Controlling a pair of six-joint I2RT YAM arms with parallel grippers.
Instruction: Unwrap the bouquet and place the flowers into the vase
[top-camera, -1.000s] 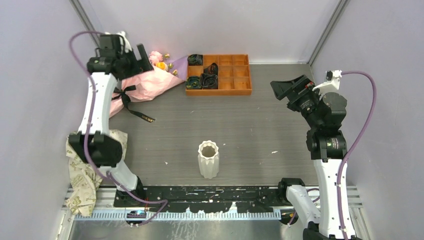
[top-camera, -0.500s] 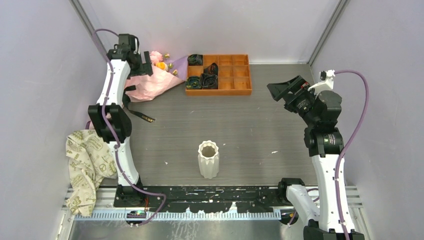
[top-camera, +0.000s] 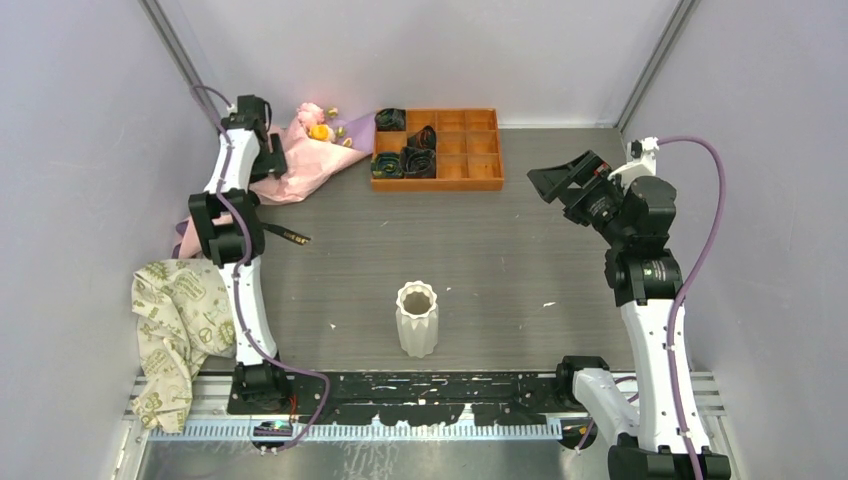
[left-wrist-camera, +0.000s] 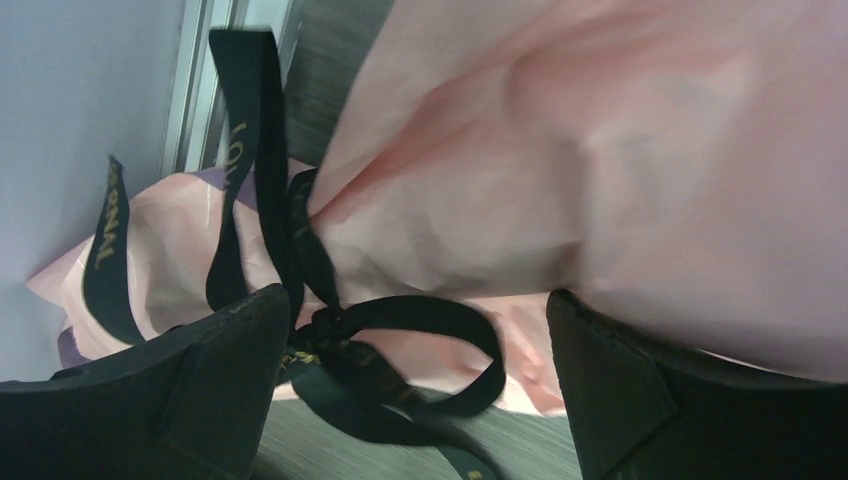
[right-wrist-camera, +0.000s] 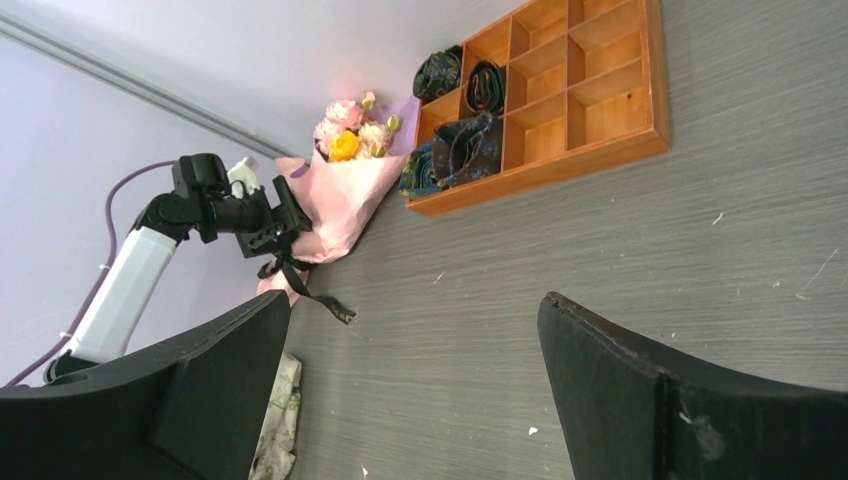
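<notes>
The bouquet (top-camera: 318, 160), a cone of pink and purple paper, lies at the far left of the table, and pink and yellow heads of the flowers (top-camera: 319, 121) show at its wide end. My left gripper (top-camera: 268, 160) hangs open just over the cone's narrow part. In the left wrist view the black ribbon bow (left-wrist-camera: 322, 330) sits close below the left gripper (left-wrist-camera: 415, 300), nearer the left finger. The white ribbed vase (top-camera: 417, 318) stands upright at the near centre. My right gripper (top-camera: 553, 180) is open and raised at the right, with nothing between its fingers (right-wrist-camera: 640, 390).
An orange compartment tray (top-camera: 470, 150) holding dark fabric coils sits at the back, just right of the bouquet (right-wrist-camera: 340, 200). A beige leaf-print cloth (top-camera: 175, 330) hangs over the near left edge. Side walls stand close on both sides.
My left arm has stretched out and its gripper has come down from the bouquet's upper left to over the ribbon-tied part. The right arm has shifted slightly left.
</notes>
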